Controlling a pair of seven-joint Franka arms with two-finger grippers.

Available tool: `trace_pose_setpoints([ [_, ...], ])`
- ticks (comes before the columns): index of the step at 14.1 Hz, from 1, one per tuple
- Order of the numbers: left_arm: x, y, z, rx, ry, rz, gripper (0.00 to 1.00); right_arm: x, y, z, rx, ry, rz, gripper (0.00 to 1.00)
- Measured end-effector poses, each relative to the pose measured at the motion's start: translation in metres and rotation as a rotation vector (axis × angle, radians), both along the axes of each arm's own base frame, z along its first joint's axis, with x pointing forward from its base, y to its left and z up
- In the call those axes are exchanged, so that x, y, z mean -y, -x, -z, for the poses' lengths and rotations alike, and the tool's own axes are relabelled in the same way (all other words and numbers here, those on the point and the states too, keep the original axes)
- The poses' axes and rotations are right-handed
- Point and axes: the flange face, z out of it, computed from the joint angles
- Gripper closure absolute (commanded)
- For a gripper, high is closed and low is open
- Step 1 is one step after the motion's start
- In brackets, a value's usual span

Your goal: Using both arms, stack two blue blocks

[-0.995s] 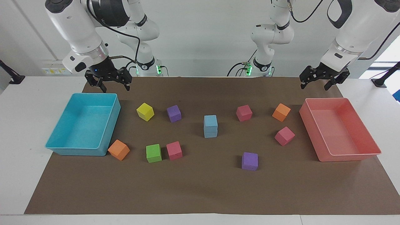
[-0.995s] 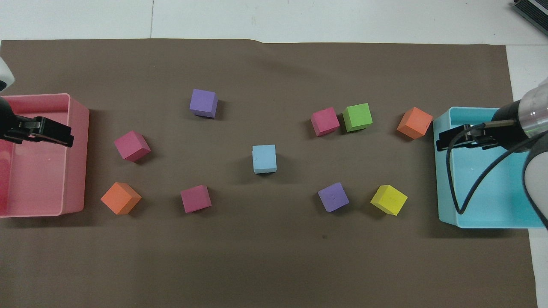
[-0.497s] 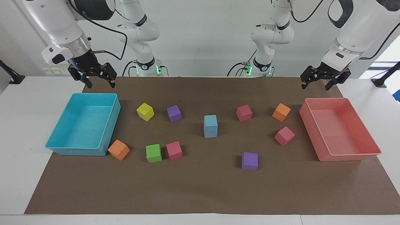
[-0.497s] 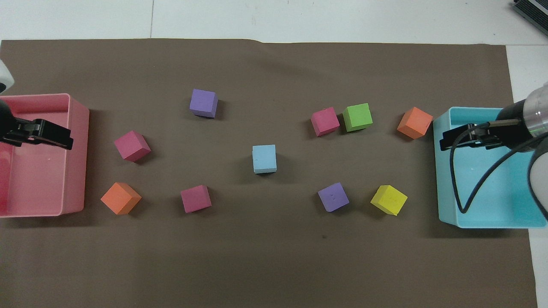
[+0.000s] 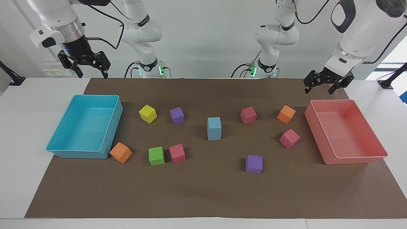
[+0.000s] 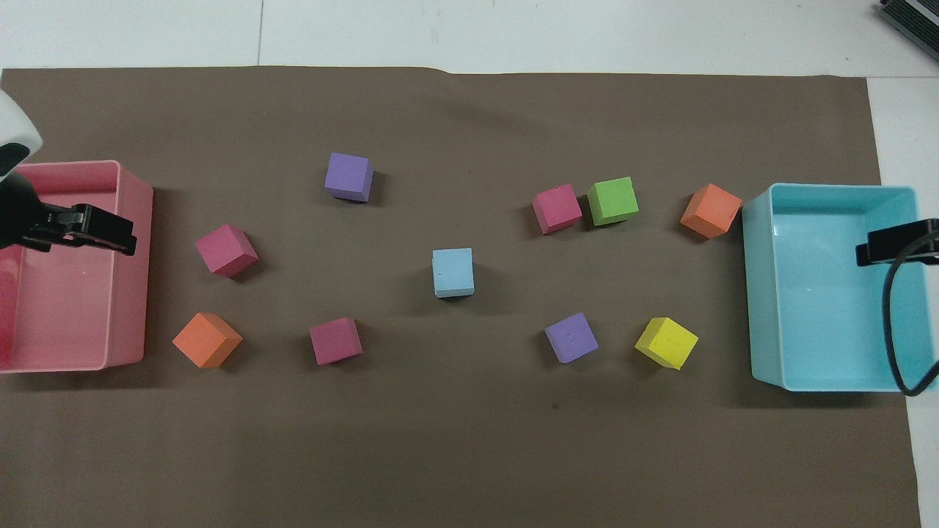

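The brown mat (image 5: 203, 194) is dotted with cubes around the stacked blue blocks (image 5: 214, 128), while the left gripper (image 5: 324, 86) and right gripper (image 5: 90, 72), both spread and empty, are raised over its ends.

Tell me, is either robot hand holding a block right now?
No, both hold nothing. The left gripper and the right gripper hang open in the air, and the two blue blocks sit stacked alone.

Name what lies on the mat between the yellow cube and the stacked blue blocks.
One purple cube lies between the yellow cube and the blue blocks, clearest in the facing view.
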Motion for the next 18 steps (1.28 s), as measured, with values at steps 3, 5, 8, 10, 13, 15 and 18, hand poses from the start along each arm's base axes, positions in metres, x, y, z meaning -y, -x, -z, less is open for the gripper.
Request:
trace_pose_setpoints([
  [3,0.000,0.002,-0.001,0.001,0.001,-0.001,0.00,0.000,0.001,0.000,-0.001,0.004,-0.001,0.00],
  [5,-0.001,0.004,-0.005,0.008,0.002,-0.001,0.00,0.001,0.002,0.000,-0.010,0.019,-0.009,0.00],
  [8,-0.001,0.007,-0.008,0.013,0.003,-0.001,0.00,-0.002,0.003,0.000,-0.022,0.021,-0.016,0.00],
  [10,-0.001,0.008,-0.008,0.012,0.003,-0.001,0.00,-0.003,0.003,0.000,-0.022,0.021,-0.018,0.00],
  [13,-0.001,0.008,-0.007,0.011,0.003,0.000,0.00,-0.006,0.003,0.000,-0.022,0.021,-0.024,0.00],
  [15,-0.001,0.008,-0.007,0.011,0.003,0.000,0.00,-0.015,0.004,0.001,-0.029,0.013,-0.040,0.00],
  [18,0.000,0.008,-0.007,0.012,0.003,0.001,0.00,-0.016,0.004,0.001,-0.035,0.001,-0.041,0.00],
])
